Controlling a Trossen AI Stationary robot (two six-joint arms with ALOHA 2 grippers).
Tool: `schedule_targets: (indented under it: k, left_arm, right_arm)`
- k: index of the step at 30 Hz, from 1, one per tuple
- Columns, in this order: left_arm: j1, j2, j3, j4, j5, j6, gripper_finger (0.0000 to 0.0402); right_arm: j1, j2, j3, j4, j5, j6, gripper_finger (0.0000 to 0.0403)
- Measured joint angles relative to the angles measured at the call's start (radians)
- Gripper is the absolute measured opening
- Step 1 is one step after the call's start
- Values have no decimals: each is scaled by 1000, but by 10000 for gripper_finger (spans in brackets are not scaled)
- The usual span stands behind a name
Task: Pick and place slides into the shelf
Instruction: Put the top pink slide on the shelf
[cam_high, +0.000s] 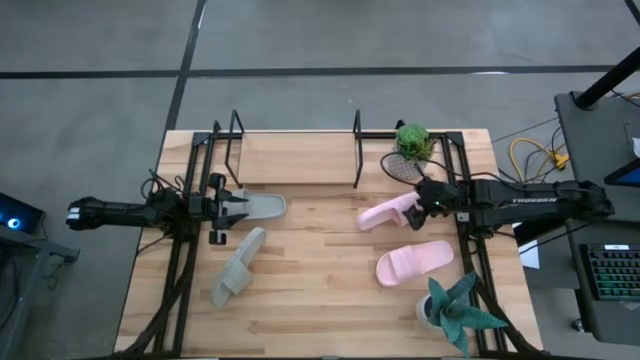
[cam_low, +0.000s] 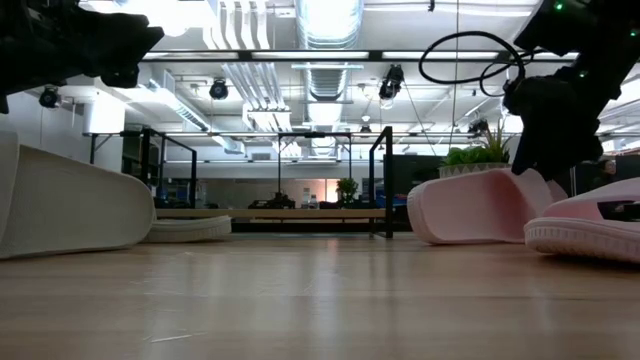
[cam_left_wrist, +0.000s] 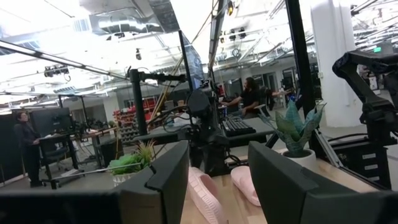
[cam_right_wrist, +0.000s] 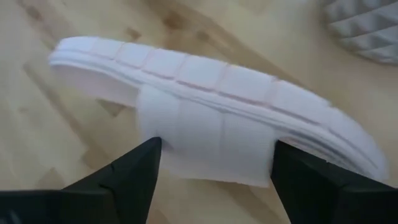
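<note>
Two grey-green slides lie on the tabletop: one (cam_high: 264, 207) right in front of my left gripper (cam_high: 238, 207), the other (cam_high: 238, 266) nearer the front edge. My left gripper (cam_left_wrist: 217, 168) is open and raised above the table. One pale pink slide (cam_high: 386, 213) stands tipped on its side beside my right gripper (cam_high: 419, 203). The other pink slide (cam_high: 414, 262) lies flat, nearer the front. My right gripper (cam_right_wrist: 214, 163) is open, with a finger on either side of the tipped slide's strap (cam_right_wrist: 205, 146). The shelf (cam_high: 300, 158) stands at the far edge, its board bare. My right gripper's fingers (cam_right_wrist: 140, 171) stand on either side of the tipped pink slide's strap (cam_right_wrist: 186, 149), coming slanting from above and from the table's right. I cannot tell whether they touch it. The slide rests on the table on its side edge.
A leafy green plant (cam_high: 413, 140) in a light grey patterned pot sits at the shelf's right end. A potted succulent (cam_high: 456, 311) stands at the near right corner. Black frame rails (cam_high: 180, 260) run along both table sides. People sit at desks (cam_left_wrist: 249, 96) beyond the table.
</note>
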Motion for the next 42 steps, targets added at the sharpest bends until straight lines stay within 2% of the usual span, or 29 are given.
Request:
schedule_targets:
  k: [6, 11, 26, 32, 37, 42]
  left_arm:
    - [0, 0, 0, 0, 0, 0, 151]
    - [0, 2, 0, 0, 0, 0, 151]
    - [0, 0, 1, 0, 0, 0, 151]
    - [0, 0, 1, 4, 0, 0, 151]
    - [0, 0, 1, 5, -1, 0, 151]
    - [0, 0, 1, 5, 0, 0, 151]
  right_arm:
    - [0, 1, -10, 37, -25, 0, 242]
    - [0, 2, -21, 38, -21, 0, 201]
    - [1, 3, -54, 89, -33, -5, 20]
    - [2, 3, -54, 121, -36, -27, 11]
    - [2, 1, -55, 235, -88, -58, 10]
    - [22, 0, -30, 252, -104, -66, 9]
